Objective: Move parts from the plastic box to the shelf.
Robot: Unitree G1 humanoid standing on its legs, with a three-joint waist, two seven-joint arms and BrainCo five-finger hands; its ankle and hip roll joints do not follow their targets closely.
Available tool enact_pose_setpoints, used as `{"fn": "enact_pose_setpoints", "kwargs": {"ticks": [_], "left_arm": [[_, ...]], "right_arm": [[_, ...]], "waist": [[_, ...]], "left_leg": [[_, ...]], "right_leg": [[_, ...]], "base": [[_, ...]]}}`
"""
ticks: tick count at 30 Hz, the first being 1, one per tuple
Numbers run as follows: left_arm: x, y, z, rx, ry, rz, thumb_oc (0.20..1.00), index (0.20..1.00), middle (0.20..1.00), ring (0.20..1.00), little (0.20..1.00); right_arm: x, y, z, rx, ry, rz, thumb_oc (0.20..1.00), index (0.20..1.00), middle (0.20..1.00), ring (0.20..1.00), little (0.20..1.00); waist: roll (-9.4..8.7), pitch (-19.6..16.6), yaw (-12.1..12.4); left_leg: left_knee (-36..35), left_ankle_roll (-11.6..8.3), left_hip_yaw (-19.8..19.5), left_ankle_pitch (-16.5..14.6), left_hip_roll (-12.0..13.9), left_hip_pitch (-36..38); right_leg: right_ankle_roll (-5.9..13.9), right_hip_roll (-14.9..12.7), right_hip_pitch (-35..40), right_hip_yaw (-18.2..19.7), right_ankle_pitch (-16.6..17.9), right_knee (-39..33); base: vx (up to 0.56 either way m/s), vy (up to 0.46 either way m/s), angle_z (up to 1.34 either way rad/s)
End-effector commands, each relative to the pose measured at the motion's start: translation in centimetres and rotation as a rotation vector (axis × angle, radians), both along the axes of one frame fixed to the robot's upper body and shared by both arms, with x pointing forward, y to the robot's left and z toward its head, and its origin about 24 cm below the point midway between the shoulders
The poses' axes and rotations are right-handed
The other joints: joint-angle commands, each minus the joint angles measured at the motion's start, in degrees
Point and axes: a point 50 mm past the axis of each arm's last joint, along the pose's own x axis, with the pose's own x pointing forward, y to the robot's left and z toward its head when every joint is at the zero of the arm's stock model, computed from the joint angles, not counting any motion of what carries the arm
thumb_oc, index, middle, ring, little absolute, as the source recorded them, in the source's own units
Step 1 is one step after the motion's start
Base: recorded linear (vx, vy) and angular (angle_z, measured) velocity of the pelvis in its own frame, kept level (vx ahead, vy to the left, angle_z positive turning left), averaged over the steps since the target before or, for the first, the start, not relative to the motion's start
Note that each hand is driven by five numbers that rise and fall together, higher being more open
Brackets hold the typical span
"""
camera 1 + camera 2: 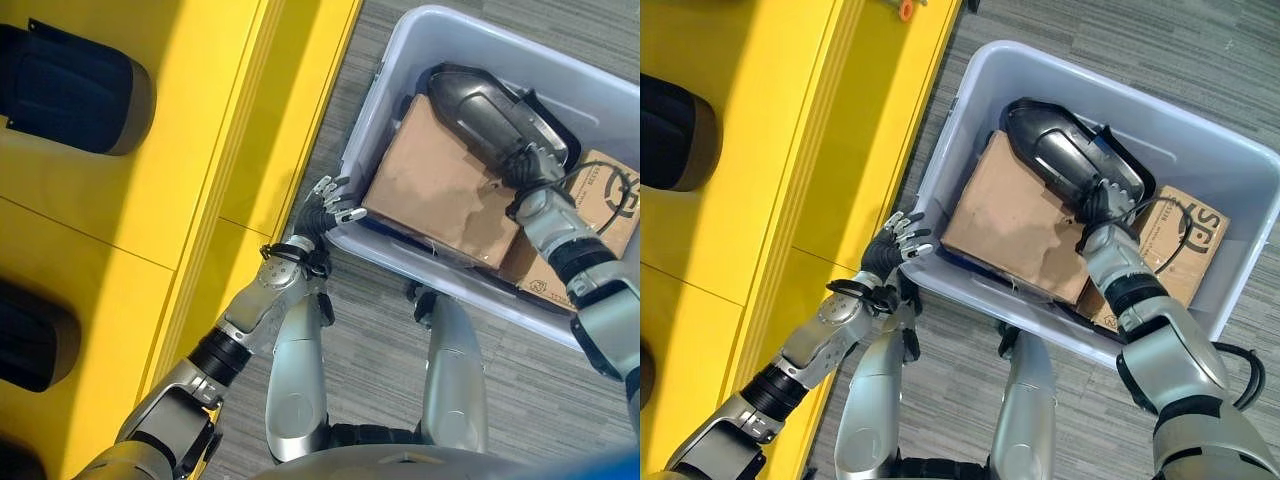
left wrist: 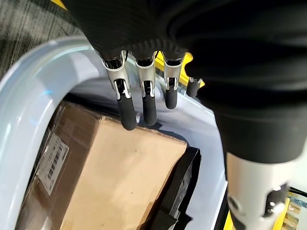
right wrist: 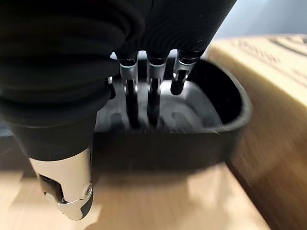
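Glossy dark moulded part over flat cardboard, translucent plastic box

Left robot hand fingers straight, right robot hand fingers extended

You have grey striped carpet across the lower middle and upper right of the frame. A plain brown cardboard box lies right of centre, with a second, printed carton to its right (partly covered). A small orange object sits at the top edge.
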Motion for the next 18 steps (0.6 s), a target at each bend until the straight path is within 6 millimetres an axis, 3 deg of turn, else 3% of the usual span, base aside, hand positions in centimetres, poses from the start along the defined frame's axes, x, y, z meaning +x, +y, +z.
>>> {"fn": "enact_pose_setpoints", "kwargs": {"ticks": [1,7,10,18], "left_arm": [[-0.8,-0.7,-0.5,-0.041,0.023,-0.032,1.0,1.0,1.0,1.0,1.0],[-1.1,-0.5,-0.3,-0.027,0.014,-0.036,1.0,1.0,1.0,1.0,1.0],[-1.3,-0.4,0.0,-0.031,0.009,-0.027,1.0,1.0,1.0,1.0,1.0],[-1.5,-0.4,-0.2,-0.047,0.014,-0.002,1.0,1.0,1.0,1.0,1.0]], "right_arm": [[-1.5,-2.0,-3.8,0.177,0.15,-0.061,1.0,1.0,1.0,1.0,1.0],[-1.2,-1.0,-3.9,0.397,0.132,0.028,1.0,1.0,1.0,1.0,1.0],[-1.1,0.9,-4.6,0.607,0.153,0.143,1.0,1.0,1.0,1.0,1.0],[-1.4,4.8,-5.3,0.783,0.174,0.28,1.0,1.0,1.0,1.0,1.0]], "waist": [[0.78,-1.7,0.0],[0.98,-1.7,-0.5],[0.73,-1.7,-0.9],[0.05,-1.7,-1.7]], "left_leg": [[11.1,-0.26,-1.4,-12.1,0.5,-2.2],[11.7,0.25,-1.5,-12.6,0.1,-2.9],[11.2,0.22,-1.2,-12.5,-0.1,-2.2],[10.8,0.12,-0.1,-12.6,0.3,0.2]], "right_leg": [[1.58,1.3,-0.1,-2.6,-0.1,-0.9],[1.27,2.2,-0.9,-1.3,-0.5,-0.5],[1.51,2.5,-0.3,-0.9,-0.1,-1.7],[1.69,2.7,1.8,-0.2,-0.1,-2.2]], "base": [[0.02,0.008,-0.07],[0.0,0.002,-0.01],[0.0,0.0,0.0],[0.0,0.008,-0.01]]}}
